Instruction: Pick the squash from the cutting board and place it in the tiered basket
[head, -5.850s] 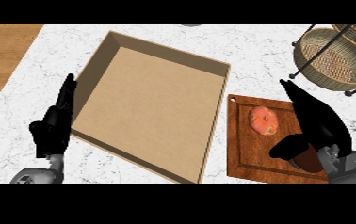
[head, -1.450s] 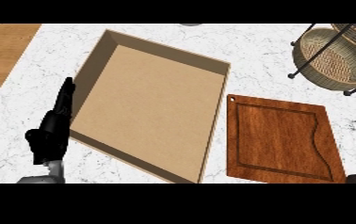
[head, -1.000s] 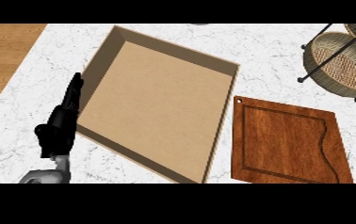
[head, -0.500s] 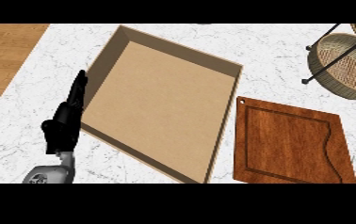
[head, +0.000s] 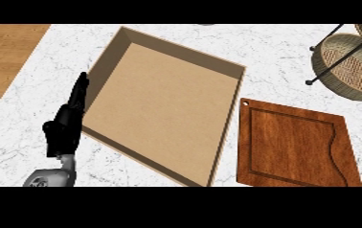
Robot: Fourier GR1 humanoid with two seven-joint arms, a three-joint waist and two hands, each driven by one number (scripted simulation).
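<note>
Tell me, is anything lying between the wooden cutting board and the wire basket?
Nothing visible does: only marble counter separates the cutting board from the tiered basket. The shallow box sits on the board's other side. The squash and the right hand are out of view.

Left hand (head: 63, 126) rests, fingers (head: 79, 85) apparently straight, pointing up.

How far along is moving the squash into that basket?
The cutting board lies bare, so the pick looks done. Squash and right hand are out of view, so what is in hand I cannot tell. The tiered basket, partly in view, shows no squash; placing may remain. The left hand rests open beside the box.
</note>
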